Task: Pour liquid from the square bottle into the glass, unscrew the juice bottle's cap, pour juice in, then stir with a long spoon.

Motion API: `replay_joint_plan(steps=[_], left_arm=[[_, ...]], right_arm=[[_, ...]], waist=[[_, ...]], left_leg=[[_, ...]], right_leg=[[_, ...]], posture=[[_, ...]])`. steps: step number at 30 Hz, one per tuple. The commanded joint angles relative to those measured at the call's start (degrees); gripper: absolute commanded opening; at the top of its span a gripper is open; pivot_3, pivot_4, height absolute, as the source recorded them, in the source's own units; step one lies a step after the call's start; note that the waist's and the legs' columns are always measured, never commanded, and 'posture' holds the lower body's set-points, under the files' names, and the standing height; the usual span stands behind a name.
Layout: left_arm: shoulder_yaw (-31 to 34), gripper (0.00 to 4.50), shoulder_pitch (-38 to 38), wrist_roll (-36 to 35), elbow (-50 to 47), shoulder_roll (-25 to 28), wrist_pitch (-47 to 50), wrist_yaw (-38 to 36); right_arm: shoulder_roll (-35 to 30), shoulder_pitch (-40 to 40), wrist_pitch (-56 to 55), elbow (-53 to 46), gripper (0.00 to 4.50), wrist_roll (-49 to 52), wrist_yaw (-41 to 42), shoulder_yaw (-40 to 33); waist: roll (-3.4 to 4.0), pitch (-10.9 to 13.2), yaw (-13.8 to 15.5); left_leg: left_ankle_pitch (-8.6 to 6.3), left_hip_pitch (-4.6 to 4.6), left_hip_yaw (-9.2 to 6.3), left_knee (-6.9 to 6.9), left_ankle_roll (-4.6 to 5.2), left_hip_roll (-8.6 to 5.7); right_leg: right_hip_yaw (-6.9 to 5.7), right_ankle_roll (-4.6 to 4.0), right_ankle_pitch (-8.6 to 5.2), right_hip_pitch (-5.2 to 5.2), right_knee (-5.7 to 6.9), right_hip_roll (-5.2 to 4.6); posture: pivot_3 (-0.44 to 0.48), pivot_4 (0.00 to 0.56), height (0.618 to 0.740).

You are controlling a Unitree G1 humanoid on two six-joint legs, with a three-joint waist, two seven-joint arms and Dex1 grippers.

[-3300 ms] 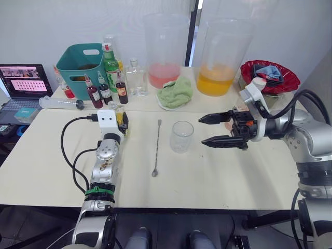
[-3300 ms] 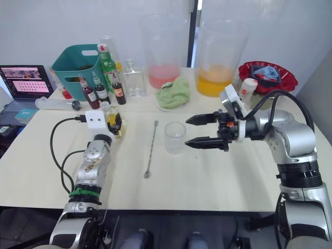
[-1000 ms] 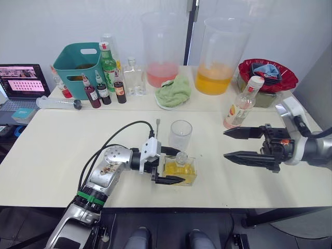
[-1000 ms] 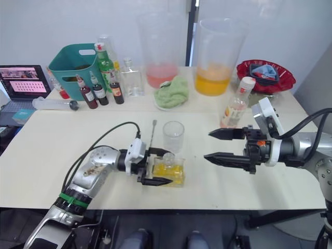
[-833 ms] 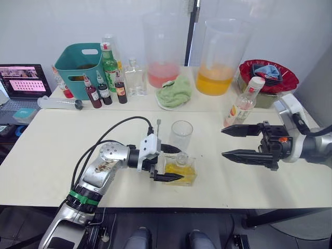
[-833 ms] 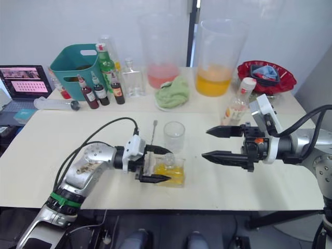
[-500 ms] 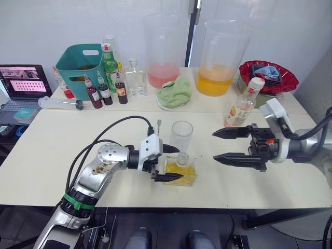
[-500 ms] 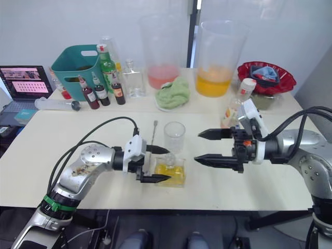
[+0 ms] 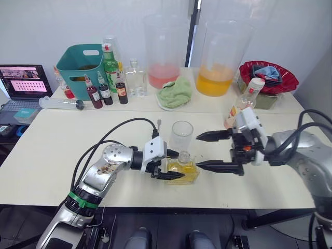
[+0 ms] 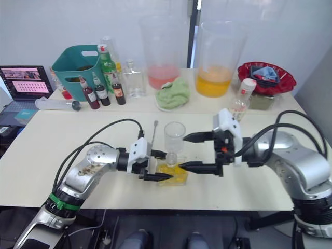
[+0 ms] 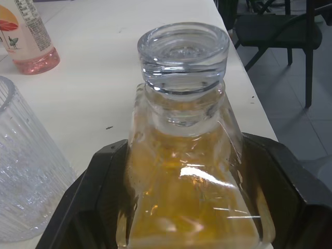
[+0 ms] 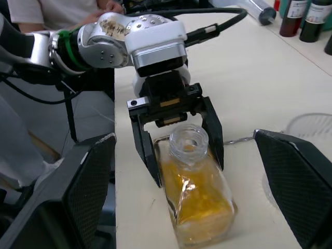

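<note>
Left gripper (image 9: 175, 165) is clasping the square bottle (image 9: 182, 169) near the desk's front edge; right gripper (image 9: 205, 151) is gaping wide beside it.

The square bottle (image 11: 187, 171) looks like glossy glass, the glass (image 11: 23, 171) ribbed, the table (image 9: 62, 150) seemingly matt.

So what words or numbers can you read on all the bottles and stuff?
None can be read.
The juice bottle: dark print on its label, too small to make out.
The green bottle: red and white label, too blurred to read.
The laptop: screen with pink rows, too small to read.
</note>
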Motion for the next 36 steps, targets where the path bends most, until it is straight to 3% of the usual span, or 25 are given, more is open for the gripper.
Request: replay_joint_plan(steps=[1, 15, 18, 24, 26, 36], left_arm=[[-0.9, 2.77, -1.0, 1.4, 0.6, 0.1, -1.0, -0.5], [-0.9, 2.77, -1.8, 0.9, -0.4, 1.2, 1.0, -2.0], [-1.0, 2.77, -1.6, 1.2, 0.3, 1.4, 0.7, -2.4], [-1.4, 2.77, -1.2, 1.3, 0.1, 1.6, 0.8, -2.5], [-1.5, 2.77, -0.9, 1.4, 0.0, 1.7, 0.8, -2.6], [-2.6, 2.77, -0.8, 1.8, 0.3, 2.5, 1.9, -3.4]], right_arm=[[1.2, -1.3, -3.0, -1.7, 4.5, -2.8, -0.6, 2.2], [7.8, -1.6, -9.7, 1.0, 4.5, -14.4, -3.2, 11.2], [8.3, -0.4, -11.0, 1.4, 3.72, -15.3, -2.7, 11.5], [8.7, 1.1, -12.0, 2.0, 1.61, -15.6, -2.5, 10.9], [8.6, 1.4, -12.3, 2.1, 1.1, -15.8, -2.2, 10.9], [8.9, 0.2, -10.3, 1.5, 1.09, -12.4, -1.1, 9.8]], waist=[[0.0, 0.0, 0.0], [0.01, 0.0, -0.2], [0.01, 0.0, -0.2], [0.01, 0.0, -0.4], [0.01, 0.0, -0.4], [0.01, 0.0, -0.6]], left_leg=[[0.0, 0.0, -0.01, 0.0, 0.0, -0.01], [0.0, 0.02, -0.04, 0.0, 0.0, -0.01], [0.0, 0.02, -0.04, 0.0, 0.0, -0.01], [0.0, 0.04, -0.05, 0.0, 0.0, 0.0], [0.0, 0.04, -0.06, 0.0, 0.0, 0.0], [0.0, 0.06, -0.08, 0.0, 0.0, 0.01]], right_leg=[[0.0, 0.0, 0.0, 0.0, 0.0, -0.01], [-0.01, 0.0, 0.0, -0.01, 0.06, 0.01], [0.0, 0.0, 0.0, -0.02, 0.06, 0.02], [0.0, 0.0, 0.0, -0.01, 0.07, 0.03], [-0.01, 0.0, 0.0, -0.01, 0.07, 0.03], [-0.01, 0.0, 0.0, 0.01, 0.07, 0.04]], posture=[[0.0, 0.15, 0.74], [0.0, 0.15, 0.74], [0.0, 0.15, 0.74], [0.0, 0.15, 0.74], [0.0, 0.15, 0.74], [0.0, 0.15, 0.74]])
